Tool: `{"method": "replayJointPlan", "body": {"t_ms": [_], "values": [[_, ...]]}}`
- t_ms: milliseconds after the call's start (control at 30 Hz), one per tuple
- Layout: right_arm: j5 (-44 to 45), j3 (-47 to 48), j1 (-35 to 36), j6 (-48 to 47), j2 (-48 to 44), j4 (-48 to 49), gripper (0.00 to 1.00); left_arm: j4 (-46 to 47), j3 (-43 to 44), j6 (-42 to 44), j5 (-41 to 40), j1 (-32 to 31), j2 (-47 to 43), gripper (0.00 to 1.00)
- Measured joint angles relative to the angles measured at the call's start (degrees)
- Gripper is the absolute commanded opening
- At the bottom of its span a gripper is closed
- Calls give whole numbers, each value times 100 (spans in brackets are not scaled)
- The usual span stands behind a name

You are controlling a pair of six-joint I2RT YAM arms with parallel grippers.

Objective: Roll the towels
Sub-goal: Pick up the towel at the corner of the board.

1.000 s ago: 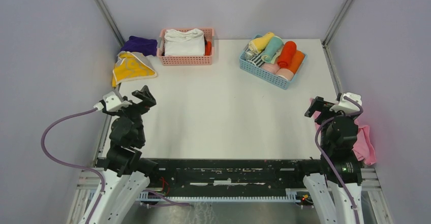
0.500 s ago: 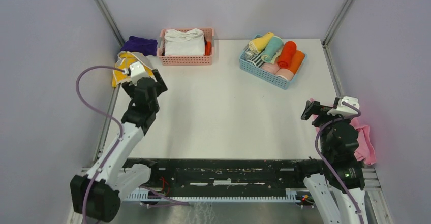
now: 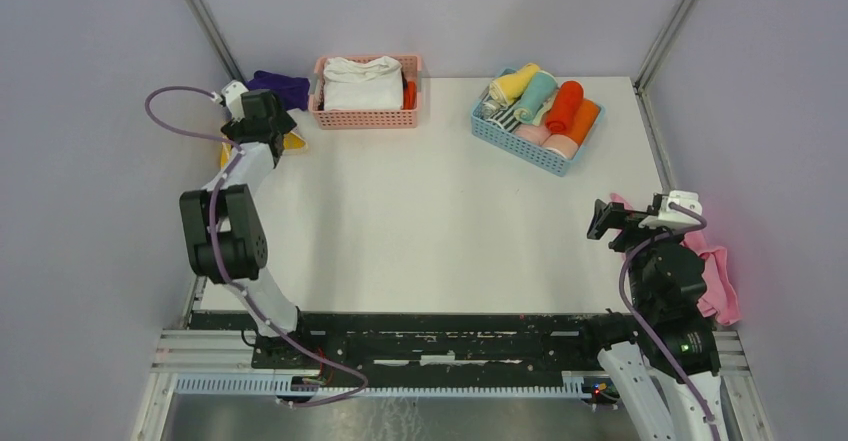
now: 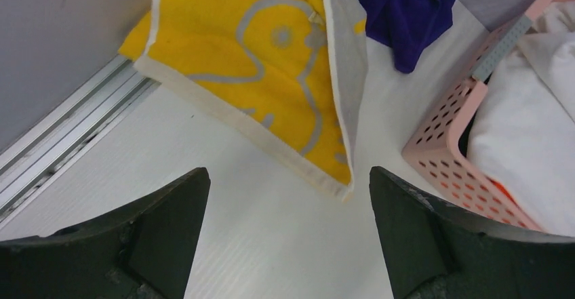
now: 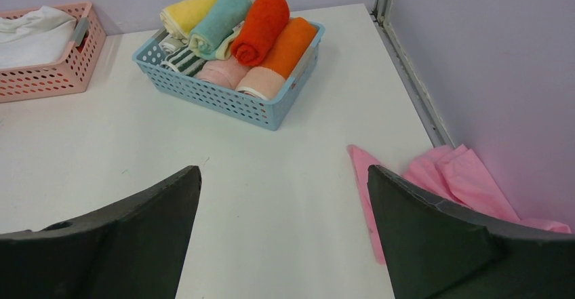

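Yellow towel (image 4: 271, 62): lies flat and loosely folded at the table's (image 3: 440, 221) 10 o'clock corner, against the side rail. One grey-backed flap is turned over along its right side. It is judged soft, light and limp. It will sag and drag when lifted, and layers may separate.

Recommended hold: the near corner, at the 5 o'clock point of the cloth in the left wrist view. The cream hem comes to a point there and lies clear of its neighbours. A pinch taking in both layers is advised.

Left gripper (image 4: 288, 177): fingers spread wide, holding nothing, just short of that corner.

Purple towel (image 4: 407, 7): crumpled, touching the yellow one at its 1 o'clock side.

Pink basket (image 4: 441, 119): near the yellow towel at 3 o'clock, holding folded white towels (image 4: 529, 123).

Blue basket (image 5: 224, 99): at the table's 1 o'clock, packed with rolled towels (image 5: 261, 21).

Pink towel (image 5: 447, 177): bunched at the table's 4 o'clock edge, against the wall.

Right gripper (image 5: 285, 177): fingers wide apart, holding nothing, above bare table beside the pink towel.
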Motion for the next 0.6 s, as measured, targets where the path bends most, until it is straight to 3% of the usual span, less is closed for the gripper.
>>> {"method": "replayJointPlan", "body": {"t_ms": [233,367,400,533,600], "values": [[-205,0,4,-59,280,-9,100,-42,1784,-275,557,315,2081,87],[-374,0,9,-120,481,-24,100,-162,2739,-402,761,376,3091,75],[-413,0,9,-131,520,-24,100,-199,2909,-446,811,387,3263,70],[-560,0,9,-184,649,-44,100,-258,3364,-597,1005,439,3773,29],[-597,0,9,-210,658,-42,100,-275,3392,-686,1152,481,3799,16]]}}
